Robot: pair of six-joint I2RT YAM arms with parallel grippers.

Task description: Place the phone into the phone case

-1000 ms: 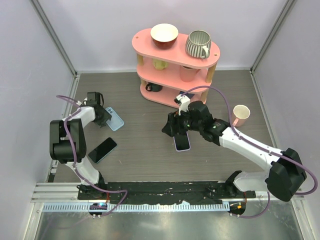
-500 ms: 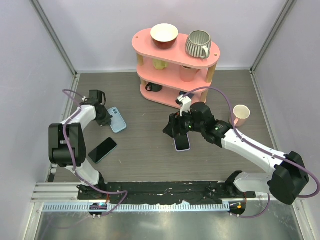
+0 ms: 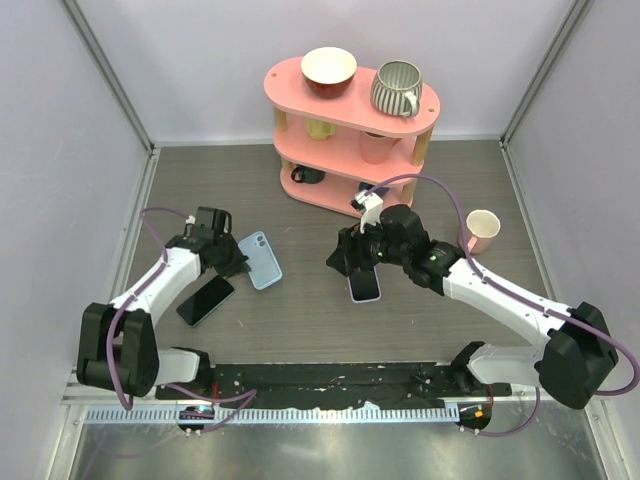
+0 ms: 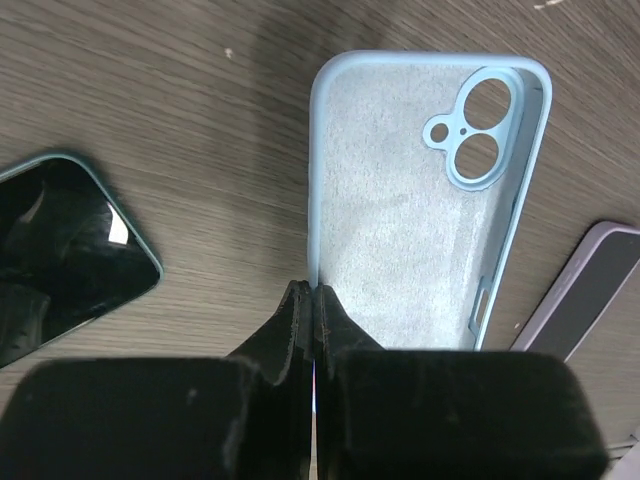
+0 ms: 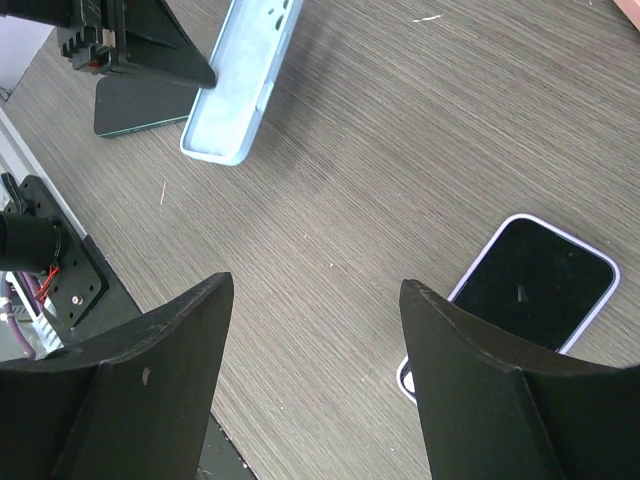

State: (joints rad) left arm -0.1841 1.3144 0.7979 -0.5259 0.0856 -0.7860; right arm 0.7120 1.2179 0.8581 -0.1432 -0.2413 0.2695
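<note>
A light blue phone case (image 3: 262, 259) is held up off the table, open side up; the left wrist view shows its inside and camera cutout (image 4: 410, 200). My left gripper (image 3: 238, 262) is shut on the case's near left edge (image 4: 312, 290). A dark phone with a green edge (image 3: 205, 300) lies face up just left of it (image 4: 60, 250). A lavender-edged phone (image 3: 364, 285) lies face up in the middle. My right gripper (image 3: 345, 258) hovers open and empty above the table, beside that phone (image 5: 535, 285). The case also shows in the right wrist view (image 5: 240, 85).
A pink three-tier shelf (image 3: 350, 95) stands at the back with a bowl (image 3: 328, 70), a striped mug (image 3: 396, 88) and other cups. A pink cup (image 3: 482, 230) stands at the right. Walls close in on both sides.
My left gripper has carried the blue case to the right and nearer, away from the left wall and past the dark phone. The right arm has barely moved.
</note>
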